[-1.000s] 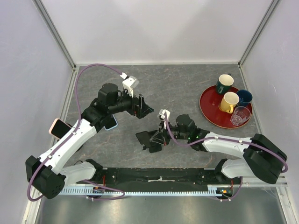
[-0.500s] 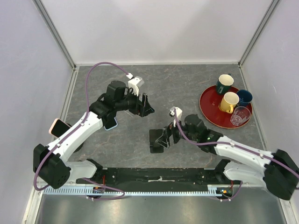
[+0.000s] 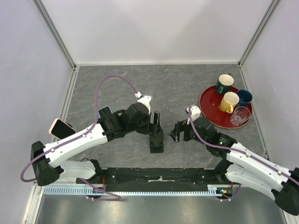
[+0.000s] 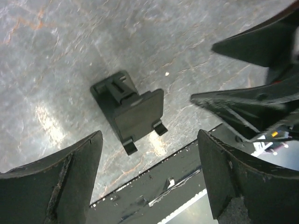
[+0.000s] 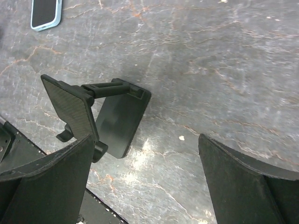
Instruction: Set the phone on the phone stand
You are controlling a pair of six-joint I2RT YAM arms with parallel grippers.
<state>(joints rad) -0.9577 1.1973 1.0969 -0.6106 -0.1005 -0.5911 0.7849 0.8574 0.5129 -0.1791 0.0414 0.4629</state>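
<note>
Since a second ago the left arm shifted a little near mid-table, and the right gripper point(image 3: 179, 132) backed off rightward from the folding stand point(image 3: 157, 144) it had been on. Phone point(image 3: 60, 128), pink case, had not shifted. It sat tilted at the left table edge, well apart from both grippers. What propped it was hidden behind the left arm, possibly a stand, could not tell. Light-blue phone point(image 3: 104, 112) lay flat on the table point(image 3: 187, 88) to its right, on the far side of the left forearm. Left gripper point(image 3: 155, 128) hovered over the folding stand with fingers spread wide and nothing between them. Its wrist view showed the folding stand point(image 4: 133, 112) below the gap, untouched. Right gripper point(image 5: 145, 140) was also spread and empty, just right of the folding stand point(image 5: 119, 121), whose back plate was tilted up off its flat base. Red tray point(image 3: 209, 106) holding mugs point(image 3: 229, 101) sat at the far right.
</note>
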